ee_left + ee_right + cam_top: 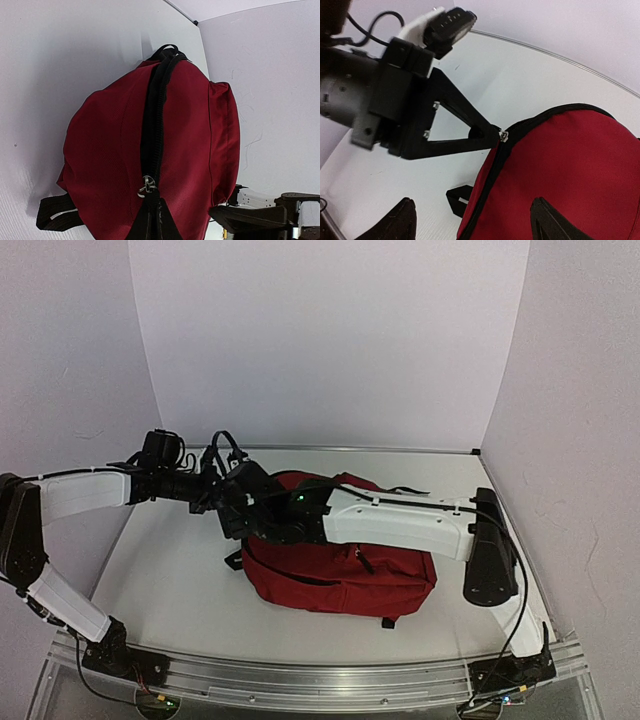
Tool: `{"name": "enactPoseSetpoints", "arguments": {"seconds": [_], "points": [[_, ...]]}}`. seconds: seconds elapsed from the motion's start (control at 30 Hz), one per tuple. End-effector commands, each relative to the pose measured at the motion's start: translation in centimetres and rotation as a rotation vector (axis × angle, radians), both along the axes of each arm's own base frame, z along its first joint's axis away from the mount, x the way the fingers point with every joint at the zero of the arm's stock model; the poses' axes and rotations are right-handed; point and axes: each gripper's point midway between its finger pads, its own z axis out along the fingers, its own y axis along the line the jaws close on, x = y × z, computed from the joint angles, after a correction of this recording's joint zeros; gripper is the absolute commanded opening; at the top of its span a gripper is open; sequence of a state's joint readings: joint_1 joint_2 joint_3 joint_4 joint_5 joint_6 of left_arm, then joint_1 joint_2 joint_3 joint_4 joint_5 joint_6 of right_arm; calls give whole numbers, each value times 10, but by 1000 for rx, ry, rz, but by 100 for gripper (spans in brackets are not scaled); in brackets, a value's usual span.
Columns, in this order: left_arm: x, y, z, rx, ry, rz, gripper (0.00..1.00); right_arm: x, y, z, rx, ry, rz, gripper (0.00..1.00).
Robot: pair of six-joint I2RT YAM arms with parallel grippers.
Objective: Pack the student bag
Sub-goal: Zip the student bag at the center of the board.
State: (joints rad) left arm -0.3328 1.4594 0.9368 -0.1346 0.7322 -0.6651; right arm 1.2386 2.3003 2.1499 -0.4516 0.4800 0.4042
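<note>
Looking from the left, we see the left gripper [492, 134] with its black fingers pressed together, pinching the metal zipper pull [504, 136] at the left end of the student bag [340, 575]. The bag lies on its side in the middle of the table [170, 580]. It is dark red, and its black zipper [152, 115] runs along the ridge from the pull towards the carry handle [167, 50]. A black strap [57, 216] pokes out from under the bag near the pull; a pale patch on it is too blurred for us to read.

Further right, the right gripper [472, 222] stands wide and holds nothing, one finger [400, 220] over bare table and the other over the red fabric. The white link of the right arm [400, 520] crosses above the bag.

The table is matte white. A white backdrop [330, 340] closes the far side, pale walls stand on both sides, and an aluminium rail [320, 680] runs along the near edge.
</note>
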Motion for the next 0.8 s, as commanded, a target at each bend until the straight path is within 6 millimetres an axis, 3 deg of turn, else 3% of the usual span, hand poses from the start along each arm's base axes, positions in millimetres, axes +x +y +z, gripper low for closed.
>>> {"name": "enactPoseSetpoints", "arguments": {"seconds": [0.0,0.1,0.23,0.27,0.3,0.4,0.53,0.73,0.77], "points": [[5,5,33,-44,-109,22,0,16,-10,-27,-149,-55,-93,78],[5,5,33,-45,-109,23,0,19,-8,-44,-186,-66,-104,74],[6,6,31,-39,-103,29,0,22,-14,-40,-186,-84,-141,17],[7,7,30,-38,-95,38,0,21,-15,-35,-180,-85,-137,5],[9,7,30,-39,-86,47,0,18,-14,-30,-177,-83,-119,1],[15,5,32,-47,-70,57,0,-1,-11,-16,-175,-83,-26,0],[23,5,33,-34,-77,69,0,-43,-16,1,-152,-57,131,0],[31,3,29,-31,-79,67,0,-96,-37,13,-51,57,328,0],[32,1,28,-38,-80,57,0,-105,-39,8,-46,88,362,0]]}}
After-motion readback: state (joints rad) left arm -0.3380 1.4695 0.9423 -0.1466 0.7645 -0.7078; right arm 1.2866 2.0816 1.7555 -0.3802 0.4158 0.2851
